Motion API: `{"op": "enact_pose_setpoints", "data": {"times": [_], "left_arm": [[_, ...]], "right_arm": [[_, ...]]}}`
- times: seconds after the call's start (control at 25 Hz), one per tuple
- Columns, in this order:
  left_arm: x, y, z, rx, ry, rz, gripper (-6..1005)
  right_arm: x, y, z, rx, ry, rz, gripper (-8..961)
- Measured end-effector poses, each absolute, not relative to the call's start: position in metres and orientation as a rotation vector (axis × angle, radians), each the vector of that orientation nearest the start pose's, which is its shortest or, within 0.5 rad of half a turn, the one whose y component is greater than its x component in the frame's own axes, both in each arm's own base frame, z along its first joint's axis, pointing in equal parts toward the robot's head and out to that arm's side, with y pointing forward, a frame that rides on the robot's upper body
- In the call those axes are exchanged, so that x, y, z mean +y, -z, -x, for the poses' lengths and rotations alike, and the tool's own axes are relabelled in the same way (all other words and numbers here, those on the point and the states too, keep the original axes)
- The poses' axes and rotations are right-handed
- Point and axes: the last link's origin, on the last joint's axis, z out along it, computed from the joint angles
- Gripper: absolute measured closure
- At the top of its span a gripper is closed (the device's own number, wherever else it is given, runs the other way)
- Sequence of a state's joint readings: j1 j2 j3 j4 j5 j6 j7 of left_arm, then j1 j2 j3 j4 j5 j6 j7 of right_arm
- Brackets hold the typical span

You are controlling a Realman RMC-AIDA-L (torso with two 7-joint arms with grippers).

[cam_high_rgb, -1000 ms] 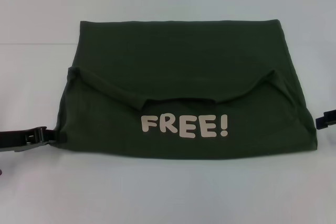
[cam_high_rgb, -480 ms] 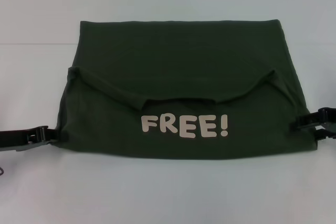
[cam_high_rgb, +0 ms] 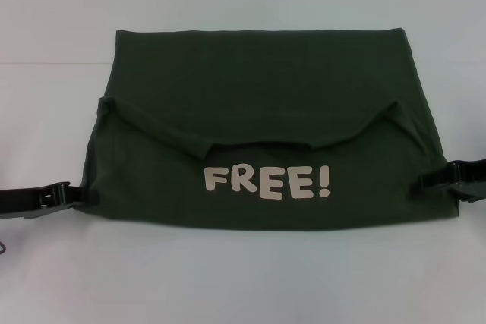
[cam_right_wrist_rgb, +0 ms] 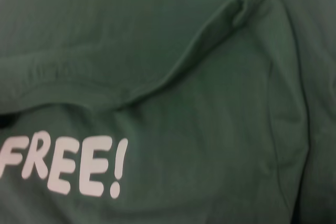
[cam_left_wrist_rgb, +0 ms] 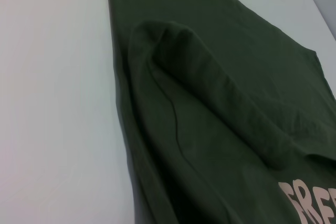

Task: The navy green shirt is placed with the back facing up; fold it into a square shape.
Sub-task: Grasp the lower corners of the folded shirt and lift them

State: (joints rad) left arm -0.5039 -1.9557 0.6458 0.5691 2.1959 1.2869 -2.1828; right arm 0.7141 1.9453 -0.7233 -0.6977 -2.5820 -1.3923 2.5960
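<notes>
Navy green shirt (cam_high_rgb: 258,96) lies flat on the white table (cam_high_rgb: 243,278), centred in the head view. It is partly folded: the near portion is turned over onto the far portion, so the pale "FREE!" lettering (cam_high_rgb: 267,181) faces up on the near half. The folded-over edge runs across the middle as a shallow curved ridge with a raised corner at each end. Far half shows plain fabric. Outline is a wide trapezoid, broader at the near edge than at the far edge.

Left wrist view: the shirt (cam_left_wrist_rgb: 220,129) fills most of the view, with one raised fold corner rounded and puffed up off the layer beneath, part of the lettering (cam_left_wrist_rgb: 310,203) at the margin, and bare table (cam_left_wrist_rgb: 52,103) beside the shirt's side edge.

Right wrist view: shirt (cam_right_wrist_rgb: 157,51) fills the whole view; lettering (cam_right_wrist_rgb: 68,163) sharp, the other fold corner stands up as a small ridge.

Left gripper (cam_high_rgb: 76,196) is low at the shirt's left side edge, fingertips touching the fabric near the near corner. Cannot tell how its jaws stand.

Right gripper (cam_high_rgb: 425,184) is at the right side edge, tips lying over the fabric. Jaw state likewise not discernible.
</notes>
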Motion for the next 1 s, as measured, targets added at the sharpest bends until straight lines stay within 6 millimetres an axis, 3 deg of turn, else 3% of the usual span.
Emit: {"op": "enact_pose_setpoints", "data": {"times": [0.12,0.36,0.76,1.0], "left_arm": [[0.3393,-0.0357,0.3471,-1.736,0.458,2.095,964],[0.3396,-0.0363,0.3470,-1.733,0.461,2.095,963],[0.3416,-0.0378,0.3459,-1.730,0.472,2.089,964],[0.3416,-0.0386,0.3450,-1.729,0.473,2.096,964]], "right_arm": [[0.3844,-0.0448,-0.2968,1.807,0.033,2.102,129],[0.3846,-0.0438,-0.2962,1.806,0.032,2.103,314],[0.3865,-0.0479,-0.2957,1.806,0.020,2.092,762],[0.3864,-0.0498,-0.2972,1.802,0.018,2.091,852]]}}
